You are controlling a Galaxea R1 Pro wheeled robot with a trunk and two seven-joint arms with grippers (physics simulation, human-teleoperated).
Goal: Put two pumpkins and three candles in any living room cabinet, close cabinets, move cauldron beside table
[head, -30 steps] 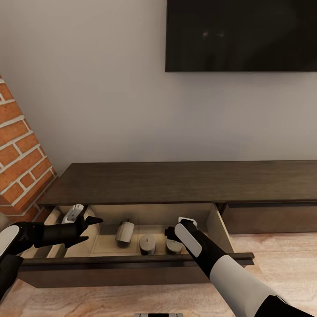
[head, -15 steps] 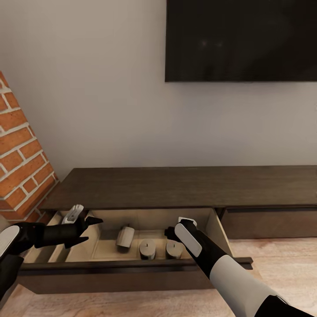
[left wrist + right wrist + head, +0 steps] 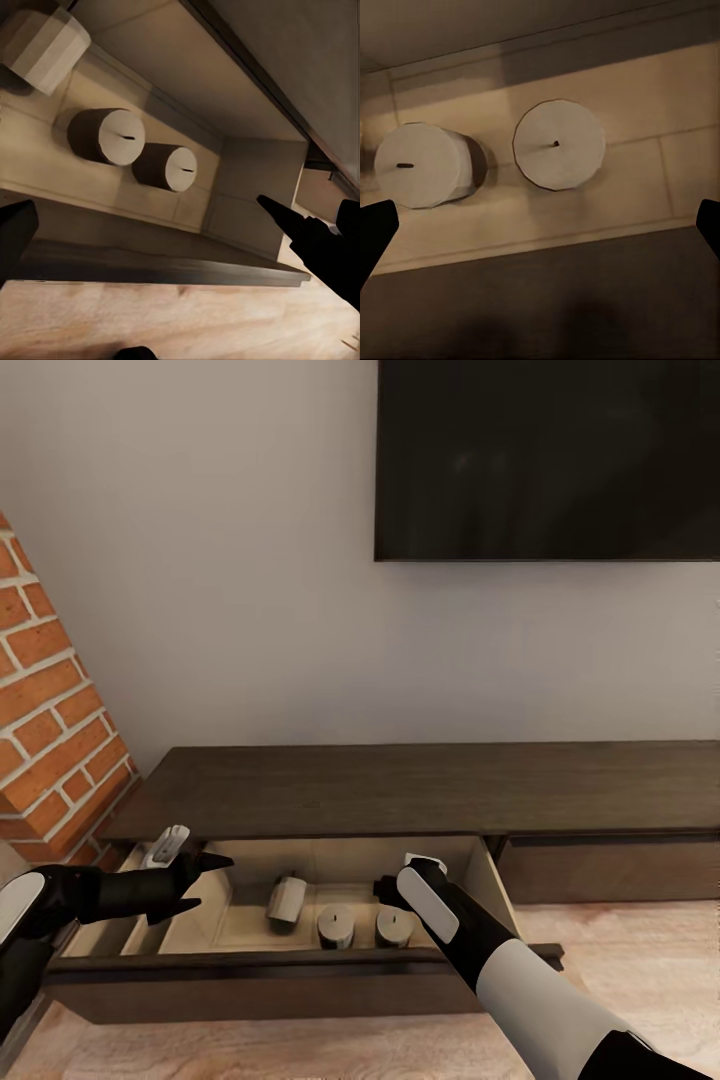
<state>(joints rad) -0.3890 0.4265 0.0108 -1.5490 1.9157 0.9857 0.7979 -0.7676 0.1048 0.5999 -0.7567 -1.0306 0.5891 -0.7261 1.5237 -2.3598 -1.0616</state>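
The dark-brown cabinet [image 3: 400, 785] has its pull-out compartment [image 3: 300, 960] open. Inside are three beige candles: one lies on its side [image 3: 286, 900] [image 3: 43, 43], two stand upright [image 3: 336, 927] [image 3: 394, 926] [image 3: 109, 136] [image 3: 169, 166] [image 3: 417, 175] [image 3: 559, 144]. My right gripper [image 3: 386, 889] [image 3: 540, 225] hovers open just above the rightmost upright candle, its fingers spread wide and holding nothing. Over the compartment's left part, my left gripper [image 3: 205, 880] [image 3: 165, 236] is open and empty. Pumpkins, cauldron and table are out of view.
A brick fireplace [image 3: 45, 700] stands at the left, close to the cabinet's end. A black TV [image 3: 550, 455] hangs on the wall above. A closed cabinet front [image 3: 610, 865] lies to the right, with light wood floor [image 3: 640, 960] in front.
The camera has shifted, so the TV and cabinet sit lower in the picture. The rightmost candle, partly hidden behind my right gripper before, now shows whole. Both grippers stay open.
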